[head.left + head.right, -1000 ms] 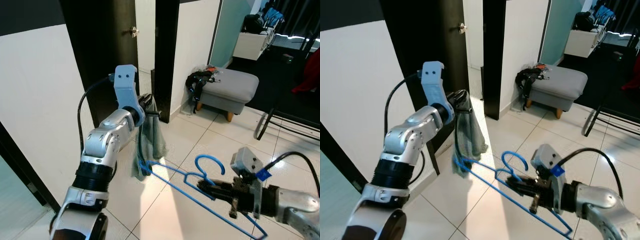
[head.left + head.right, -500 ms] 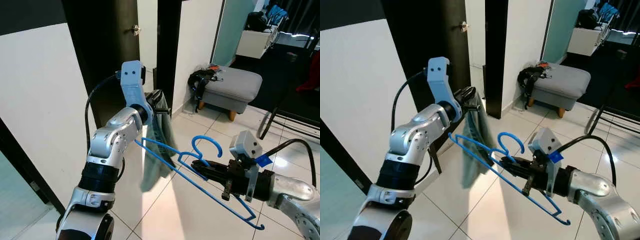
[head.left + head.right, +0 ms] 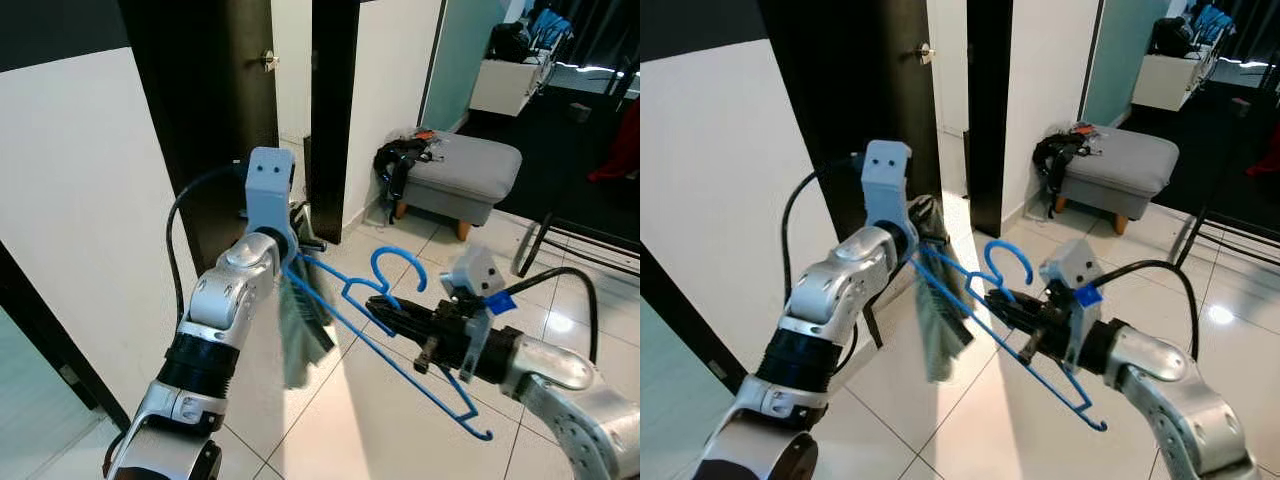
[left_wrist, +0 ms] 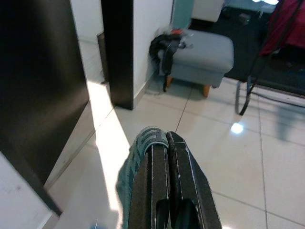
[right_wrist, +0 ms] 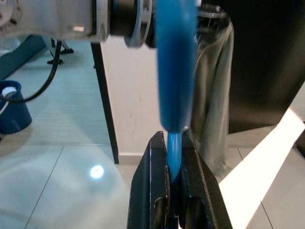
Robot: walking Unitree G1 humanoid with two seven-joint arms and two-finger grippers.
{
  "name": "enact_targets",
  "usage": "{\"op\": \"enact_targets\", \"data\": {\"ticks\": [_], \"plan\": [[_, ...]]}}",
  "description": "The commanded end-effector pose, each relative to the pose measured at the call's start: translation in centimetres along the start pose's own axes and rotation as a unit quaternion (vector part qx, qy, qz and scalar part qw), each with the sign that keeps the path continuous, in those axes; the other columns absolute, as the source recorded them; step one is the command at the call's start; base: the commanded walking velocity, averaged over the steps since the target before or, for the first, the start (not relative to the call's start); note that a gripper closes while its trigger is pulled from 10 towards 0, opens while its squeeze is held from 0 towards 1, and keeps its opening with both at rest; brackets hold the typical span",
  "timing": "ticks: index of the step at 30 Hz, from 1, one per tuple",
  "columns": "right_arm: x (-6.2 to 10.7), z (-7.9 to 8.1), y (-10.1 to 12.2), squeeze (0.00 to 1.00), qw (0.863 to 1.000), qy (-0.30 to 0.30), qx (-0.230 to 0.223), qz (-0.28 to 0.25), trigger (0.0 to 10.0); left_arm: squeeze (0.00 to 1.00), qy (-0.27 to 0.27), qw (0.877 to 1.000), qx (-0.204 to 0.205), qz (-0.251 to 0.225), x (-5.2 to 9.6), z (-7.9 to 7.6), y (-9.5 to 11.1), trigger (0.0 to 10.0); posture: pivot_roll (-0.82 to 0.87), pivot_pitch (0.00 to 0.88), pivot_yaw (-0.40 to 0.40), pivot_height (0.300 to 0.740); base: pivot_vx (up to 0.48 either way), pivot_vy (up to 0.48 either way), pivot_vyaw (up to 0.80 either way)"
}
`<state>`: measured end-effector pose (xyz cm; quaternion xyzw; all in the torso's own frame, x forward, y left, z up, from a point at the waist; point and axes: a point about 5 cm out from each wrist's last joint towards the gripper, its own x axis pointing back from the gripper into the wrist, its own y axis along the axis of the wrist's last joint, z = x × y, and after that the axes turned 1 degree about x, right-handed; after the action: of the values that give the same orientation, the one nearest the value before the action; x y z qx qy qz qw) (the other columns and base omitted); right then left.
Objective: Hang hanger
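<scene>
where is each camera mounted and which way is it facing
Left eye view: on the head, looking forward and down; left gripper holds a grey-green garment, right gripper holds a blue hanger.
Right eye view: the stereo twin, same scene.
Left wrist view: along the shut fingers, over the tiled floor toward a grey ottoman.
Right wrist view: along fingers clamped on the hanger, facing the left arm.
Shared: garment and hanger appear in the eye views and the right wrist view.
</scene>
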<state>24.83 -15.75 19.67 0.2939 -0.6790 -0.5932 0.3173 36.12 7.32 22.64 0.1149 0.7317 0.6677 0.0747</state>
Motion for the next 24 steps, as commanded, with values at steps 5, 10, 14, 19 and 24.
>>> {"op": "enact_targets", "data": {"ticks": [5, 10, 14, 19, 24], "plan": [[-0.3, -0.4, 0.8, 0.00, 1.000, -0.021, 0.013, -0.017, 10.0, 0.00, 0.011, 0.999, 0.033, 0.030, 0.1, -0.1, 0.0, 10.0, 0.17, 0.000, 0.033, 0.740, 0.000, 0.000, 0.00], [-0.4, -0.5, 0.6, 0.00, 0.999, -0.028, 0.015, -0.008, 10.0, 0.00, 0.009, 0.998, 0.053, 0.027, 0.0, -0.1, 0.5, 10.0, 0.16, 0.000, 0.032, 0.740, 0.000, 0.000, 0.00], [-0.4, -0.6, 0.4, 0.00, 0.999, -0.034, 0.018, 0.001, 10.0, 0.00, 0.008, 0.998, 0.058, 0.022, -0.1, -0.2, 0.8, 10.0, 0.16, 0.000, 0.034, 0.740, 0.000, 0.000, 0.00], [-0.1, -0.7, -0.2, 0.00, 0.999, -0.032, 0.020, 0.031, 10.0, 0.00, 0.028, 0.998, 0.050, 0.017, -0.2, 0.5, 0.8, 10.0, 0.16, 0.000, 0.037, 0.740, 0.000, 0.000, 0.00], [0.3, -0.7, -0.4, 0.00, 0.999, -0.030, 0.019, 0.040, 10.0, 0.00, 0.044, 0.998, 0.043, 0.022, -0.2, 1.0, 0.5, 10.0, 0.16, 0.000, 0.037, 0.740, 0.000, 0.000, 0.00]]}}
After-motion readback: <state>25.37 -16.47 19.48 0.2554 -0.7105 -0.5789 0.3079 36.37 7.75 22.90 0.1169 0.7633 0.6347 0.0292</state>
